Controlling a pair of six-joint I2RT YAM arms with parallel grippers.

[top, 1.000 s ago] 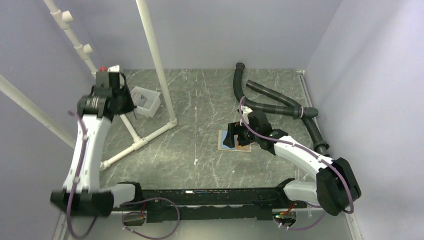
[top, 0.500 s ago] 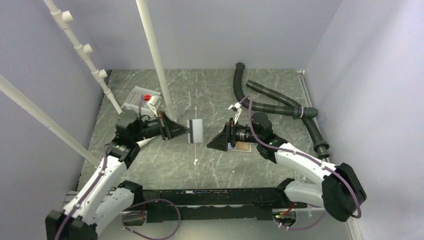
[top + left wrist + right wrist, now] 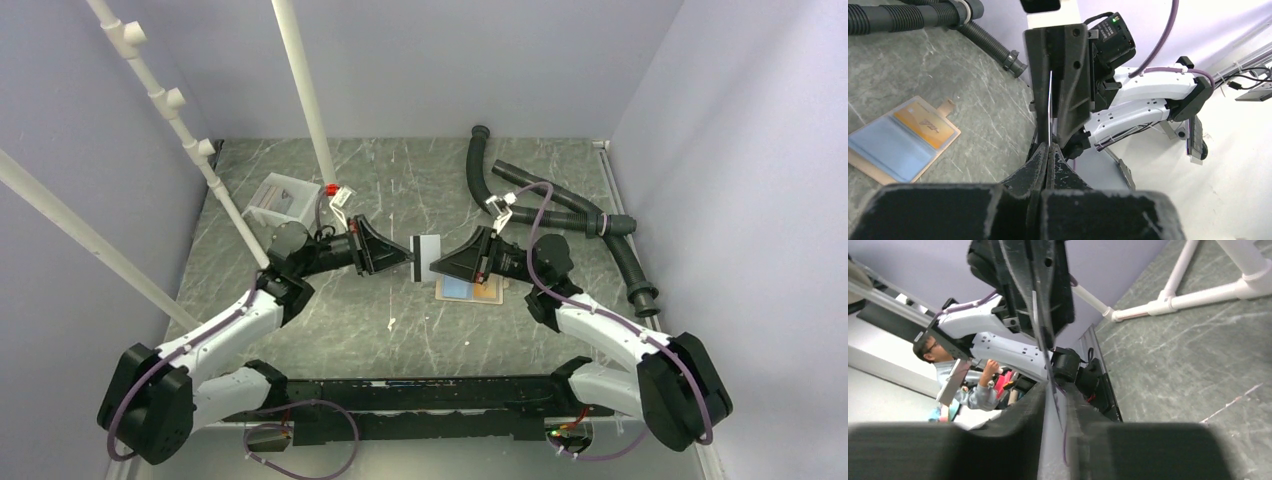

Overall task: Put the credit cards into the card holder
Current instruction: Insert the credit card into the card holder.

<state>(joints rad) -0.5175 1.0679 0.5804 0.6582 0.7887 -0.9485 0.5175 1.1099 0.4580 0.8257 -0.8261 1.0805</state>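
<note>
Holding a pale grey credit card (image 3: 428, 248) up in the air, our left gripper (image 3: 410, 258) was shut tight on the card's left edge. Our right gripper (image 3: 432, 268) was tip to tip with it from the right, above the middle of the table (image 3: 400, 330). Its two fingers stood on both sides of the same card with only a thin gap between them. We could not tell if they were pressing on it. The card was held level between the two grippers. The card holder (image 3: 462, 289) lay open and flat on the table, just near and right of the card, pale blue inside. A golden-brown card (image 3: 925, 125) sat in its right side. A white tray (image 3: 283, 197) was at the far left, and black hoses (image 3: 560, 210) lay at the far right.
</note>
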